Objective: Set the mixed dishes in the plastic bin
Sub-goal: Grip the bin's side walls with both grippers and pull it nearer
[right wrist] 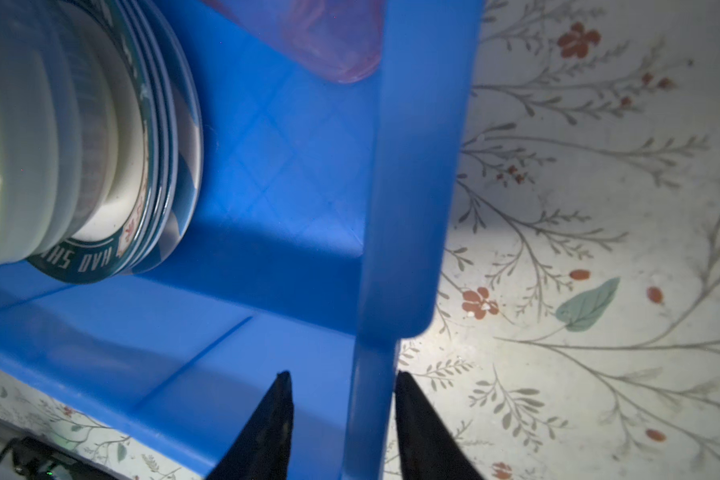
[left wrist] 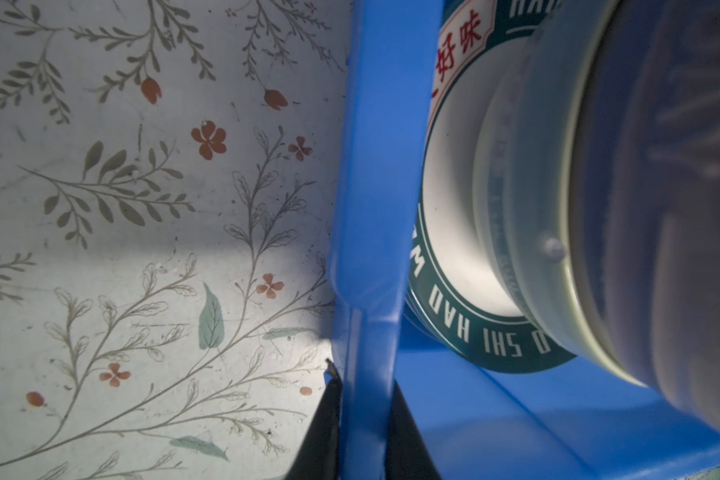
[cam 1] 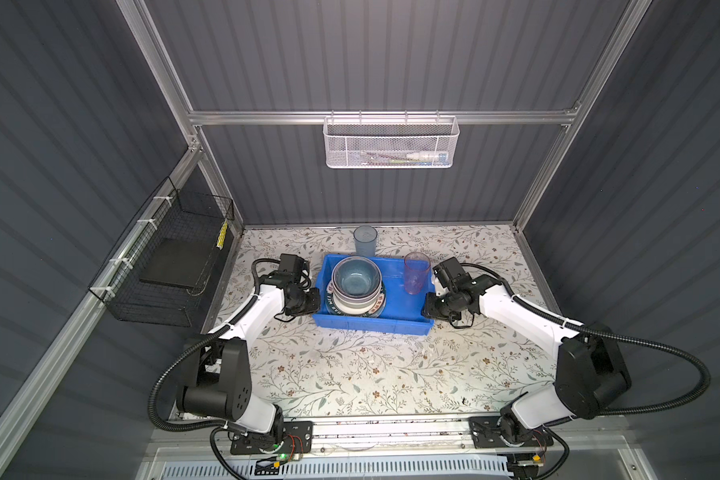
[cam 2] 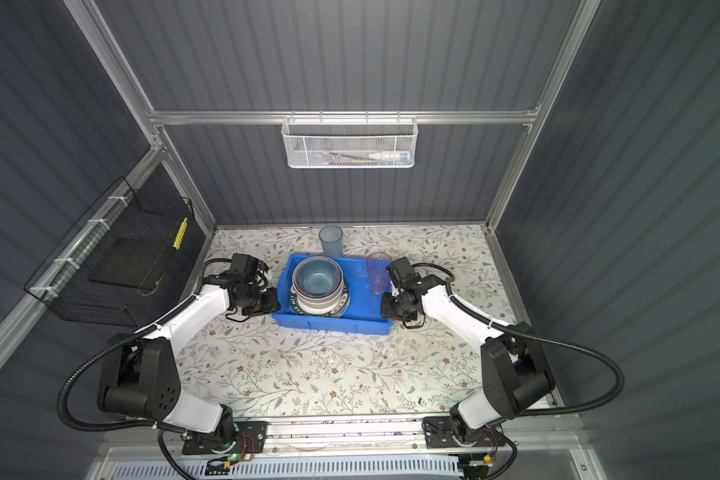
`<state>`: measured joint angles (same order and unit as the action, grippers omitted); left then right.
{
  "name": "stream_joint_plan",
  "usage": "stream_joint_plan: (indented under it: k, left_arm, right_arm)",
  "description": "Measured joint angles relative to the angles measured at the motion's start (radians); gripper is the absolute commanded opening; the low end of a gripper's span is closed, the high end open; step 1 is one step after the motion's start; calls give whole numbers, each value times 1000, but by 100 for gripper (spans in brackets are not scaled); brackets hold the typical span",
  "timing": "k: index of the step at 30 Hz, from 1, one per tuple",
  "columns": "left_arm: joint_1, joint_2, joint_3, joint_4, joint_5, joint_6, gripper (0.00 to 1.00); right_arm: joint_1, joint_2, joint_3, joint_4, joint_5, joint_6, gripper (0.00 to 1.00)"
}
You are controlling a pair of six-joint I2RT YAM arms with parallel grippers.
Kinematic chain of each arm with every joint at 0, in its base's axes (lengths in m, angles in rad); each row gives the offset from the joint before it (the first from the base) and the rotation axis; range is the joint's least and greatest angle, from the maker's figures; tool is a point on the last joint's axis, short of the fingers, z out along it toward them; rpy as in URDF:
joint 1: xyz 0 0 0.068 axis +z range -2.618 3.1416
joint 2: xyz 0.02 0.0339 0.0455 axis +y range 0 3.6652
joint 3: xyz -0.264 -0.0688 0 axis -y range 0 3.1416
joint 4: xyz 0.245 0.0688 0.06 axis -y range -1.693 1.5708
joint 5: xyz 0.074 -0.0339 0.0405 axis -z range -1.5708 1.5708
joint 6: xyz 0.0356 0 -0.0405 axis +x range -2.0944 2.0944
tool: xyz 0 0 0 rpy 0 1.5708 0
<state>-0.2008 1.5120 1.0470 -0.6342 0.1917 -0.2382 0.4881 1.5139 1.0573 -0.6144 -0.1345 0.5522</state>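
The blue plastic bin (cam 1: pixel 371 325) (cam 2: pixel 329 325) sits mid-table. Inside it, a grey-blue bowl (cam 1: pixel 355 279) (cam 2: pixel 317 277) tops nested bowls on stacked plates. The top plate has a dark lettered rim (left wrist: pixel 445 299) (right wrist: pixel 100 257). A pink tumbler (cam 1: pixel 415 274) (right wrist: pixel 333 37) stands upright in the bin's right end. A blue tumbler (cam 1: pixel 365 241) (cam 2: pixel 331 241) stands on the table just behind the bin. My left gripper (cam 1: pixel 317 305) (left wrist: pixel 364 376) is shut on the bin's left wall (left wrist: pixel 375 208). My right gripper (cam 1: pixel 427 309) (right wrist: pixel 342 374) straddles the right wall (right wrist: pixel 416 187), open, with a gap at the inner finger.
A black wire basket (cam 1: pixel 171 266) hangs on the left wall and a white mesh basket (cam 1: pixel 391 143) hangs on the back rail. The floral tabletop (cam 1: pixel 350 374) stretches in front of the bin, between the two arm bases.
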Motion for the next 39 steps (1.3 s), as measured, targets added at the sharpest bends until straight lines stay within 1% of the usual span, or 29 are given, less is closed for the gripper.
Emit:
stream_joint_plan:
  k: [4,7,11,17,21,26,29,30,31,33,34,35,36,38,39]
  left_arm:
    - [1,-10,-13,7,14,7,10]
    - [1,-37,-39,-3,39,6,7]
    - [3,-78,-78,-12,73,-3,7]
    - [-10,-149,-130,-68,101,-36,9]
    - [-52,-215,-175,-114,101,-81,10]
    - [-136,-264,-201,-164,92,-151,13]
    - [-158,-281,-216,-164,93,-178,15]
    - [-161,-284,-218,-163,93,-183,17]
    - [-161,-285,-218,-164,93,-187,20]
    - [-163,-285,-218,-167,93,-208,30]
    - [-165,-285,-216,-170,97,-217,39]
    - [-167,-285,-208,-182,103,-225,54]
    - [-171,-285,-196,-196,103,-232,61]
    - [-172,-285,-151,-228,97,-237,66]
    - [-171,-285,-124,-243,93,-237,66]
  right_arm:
    - [-2,0,-3,-8,19,19,11]
    - [-2,-5,-7,-8,34,27,6]
    - [-2,-23,-19,-19,38,18,5]
    - [19,-61,-42,-68,49,5,4]
    - [35,-121,-87,-106,61,5,4]
    - [41,-207,-148,-158,75,5,5]
    - [43,-249,-177,-170,79,11,8]
    - [43,-257,-184,-169,78,14,11]
    - [44,-264,-188,-169,78,18,20]
    - [45,-264,-190,-173,72,34,30]
    - [47,-265,-190,-178,65,43,32]
    - [50,-267,-190,-183,58,47,34]
    - [53,-272,-190,-188,54,48,37]
    - [56,-298,-187,-210,55,54,49]
    - [56,-315,-183,-224,58,55,51]
